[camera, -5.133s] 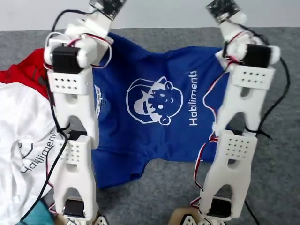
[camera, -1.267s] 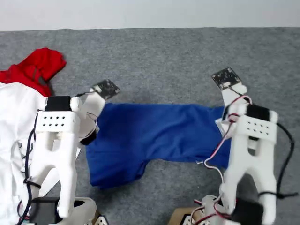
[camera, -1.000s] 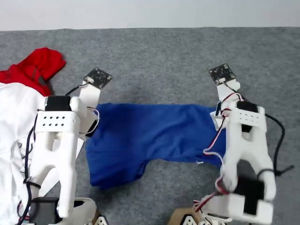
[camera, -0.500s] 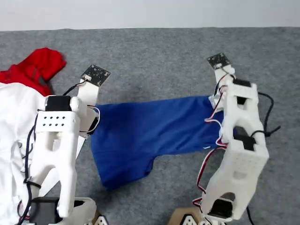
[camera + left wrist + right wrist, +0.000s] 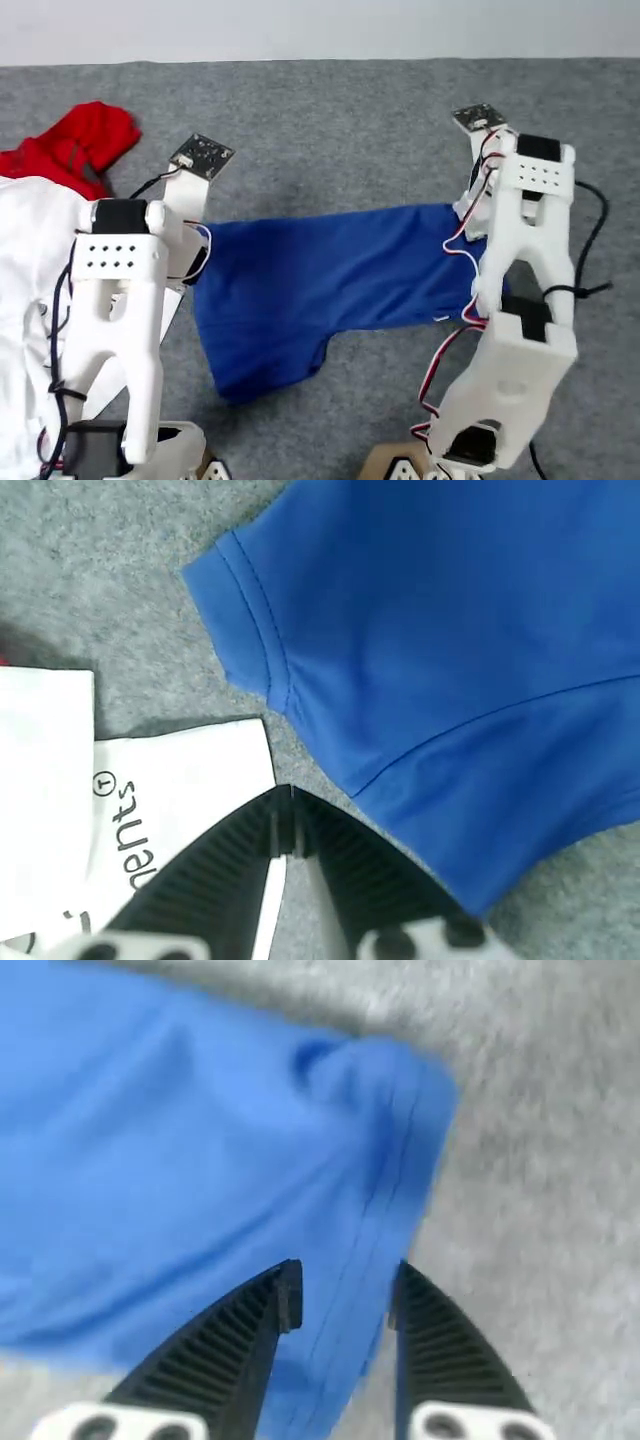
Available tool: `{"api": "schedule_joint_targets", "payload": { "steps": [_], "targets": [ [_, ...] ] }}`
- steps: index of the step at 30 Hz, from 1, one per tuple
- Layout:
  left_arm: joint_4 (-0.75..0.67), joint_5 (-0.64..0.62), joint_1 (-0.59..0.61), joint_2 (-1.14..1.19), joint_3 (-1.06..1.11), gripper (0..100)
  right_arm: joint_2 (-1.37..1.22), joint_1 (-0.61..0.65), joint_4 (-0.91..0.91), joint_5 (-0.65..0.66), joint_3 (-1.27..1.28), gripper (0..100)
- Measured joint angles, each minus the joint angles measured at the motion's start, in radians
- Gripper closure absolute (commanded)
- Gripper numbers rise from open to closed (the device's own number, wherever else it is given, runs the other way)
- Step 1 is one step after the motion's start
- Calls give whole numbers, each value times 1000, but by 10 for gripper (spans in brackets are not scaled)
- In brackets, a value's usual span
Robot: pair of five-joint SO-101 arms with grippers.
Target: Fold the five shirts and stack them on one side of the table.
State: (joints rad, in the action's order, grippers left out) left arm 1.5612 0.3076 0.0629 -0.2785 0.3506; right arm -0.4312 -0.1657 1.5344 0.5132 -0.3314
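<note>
A blue shirt [image 5: 320, 290] lies folded once into a wide band across the middle of the table, between the two arms. One sleeve and a loose corner stick out from its near left side, so the fold is uneven.

The right gripper [image 5: 345, 1295] hangs over the shirt's right end with its jaws parted a moderate way. The stitched hem lies under the gap, and nothing is gripped. The left gripper [image 5: 292, 825] sits at the shirt's left end with its jaws pressed together and empty. It is above bare surface, just beside the blue collar and the edge of a white shirt [image 5: 30, 280].

The likely risks:
- The right jaws could close on the top layer alone, so the fold would peel apart when lifted.
- The left gripper is so near the white shirt that a grasp there could catch the wrong cloth.
- The fuzzy surface may drag the fabric and bunch it.

A red shirt [image 5: 75, 140] is crumpled at the far left, touching the white one. All of this rests on a grey carpet-like surface [image 5: 330, 130]. A pale wall [image 5: 320, 25] runs along its far edge.
</note>
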Motion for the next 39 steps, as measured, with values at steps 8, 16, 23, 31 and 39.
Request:
{"api": "schedule_joint_targets", "payload": {
  "steps": [8,16,23,31,39],
  "targets": [
    [51,0,0,0,-11,997,57,5,204,0,0,968],
    [55,0,0,0,-11,997,57,-81,216,0,58,838],
    [55,0,0,0,-11,997,57,-127,212,6,169,850],
    [55,0,0,0,-11,997,58,-127,97,6,313,884],
    [75,0,0,0,-11,997,58,-127,-35,6,342,989]
  ]
}}
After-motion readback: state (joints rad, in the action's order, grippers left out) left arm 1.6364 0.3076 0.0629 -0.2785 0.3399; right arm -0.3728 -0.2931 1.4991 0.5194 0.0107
